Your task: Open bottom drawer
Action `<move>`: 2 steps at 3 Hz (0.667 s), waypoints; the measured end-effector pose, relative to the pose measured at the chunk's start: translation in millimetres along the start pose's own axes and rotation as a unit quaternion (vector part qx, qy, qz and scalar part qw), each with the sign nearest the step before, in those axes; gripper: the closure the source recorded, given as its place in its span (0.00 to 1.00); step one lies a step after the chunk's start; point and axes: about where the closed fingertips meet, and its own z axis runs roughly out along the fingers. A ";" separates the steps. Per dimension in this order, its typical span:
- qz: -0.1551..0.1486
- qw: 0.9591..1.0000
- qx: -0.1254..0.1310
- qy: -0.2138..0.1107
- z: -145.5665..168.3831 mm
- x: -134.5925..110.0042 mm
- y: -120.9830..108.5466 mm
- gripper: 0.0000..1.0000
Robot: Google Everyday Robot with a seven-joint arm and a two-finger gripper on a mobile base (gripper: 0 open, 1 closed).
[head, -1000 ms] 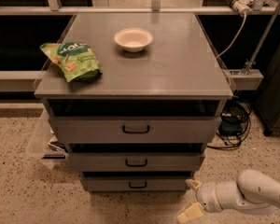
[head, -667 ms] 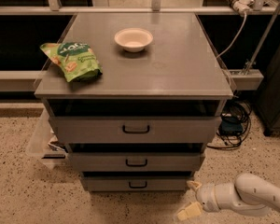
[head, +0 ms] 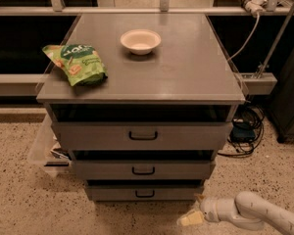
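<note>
Position: my gripper [head: 193,209] sits low over the speckled floor [head: 19,204], at the lower right of the bench [head: 186,77]. My arm [head: 257,212] enters from the right edge.

Fingers: my fingers [head: 188,220] are spread apart with nothing between them. They point left.

Task item: the bottom drawer [head: 112,193] is the lowest and narrowest of three grey fronts. It sits under the middle drawer [head: 103,170] and the top drawer [head: 88,136]. Its front lies up and left of my fingers, with its right end near the upper fingertip. Its black loop handle [head: 145,194] is at the centre of the front, well left of my fingers and untouched.

Bench top: a white bowl [head: 140,41] and a green snack bag [head: 76,63] rest apart.
</note>
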 end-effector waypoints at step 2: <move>-0.003 1.000 0.020 -0.006 9.6 10.6 -9.4 0.00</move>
